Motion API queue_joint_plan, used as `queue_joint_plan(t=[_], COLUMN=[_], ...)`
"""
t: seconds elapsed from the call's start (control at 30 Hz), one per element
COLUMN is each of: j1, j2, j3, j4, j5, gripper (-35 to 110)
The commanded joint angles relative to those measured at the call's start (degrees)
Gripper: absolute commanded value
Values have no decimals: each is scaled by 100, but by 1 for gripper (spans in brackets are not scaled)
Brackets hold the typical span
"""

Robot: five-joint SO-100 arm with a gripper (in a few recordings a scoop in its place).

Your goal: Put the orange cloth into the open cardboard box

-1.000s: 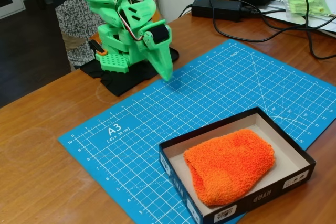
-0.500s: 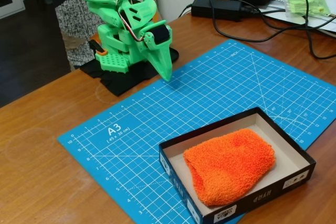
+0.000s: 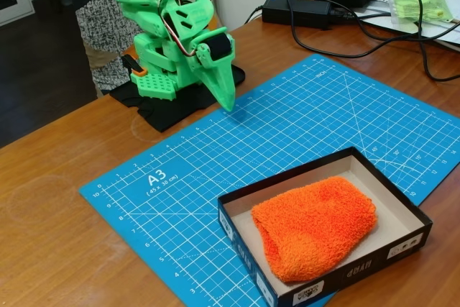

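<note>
Already your orange cloth [image 3: 314, 228] lies inside the box [image 3: 245, 195] at lower right, and your closed, empty claw [image 3: 227, 100] sits folded at upper left, so any needless reach could only nudge the box.

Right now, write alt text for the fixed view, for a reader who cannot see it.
An orange cloth lies bundled inside an open cardboard box at the near edge of a blue cutting mat on a wooden table. A folded green robot arm sits behind, its gripper pointing down at the mat's far edge, holding nothing.
</note>
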Motion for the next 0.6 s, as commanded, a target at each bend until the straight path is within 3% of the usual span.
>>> queue_joint_plan(t=[0.0,0.57], j1=[53,220], j2=[62,88], j3=[0,9], j4=[18,26], j5=[97,202], gripper=[-1,-1])
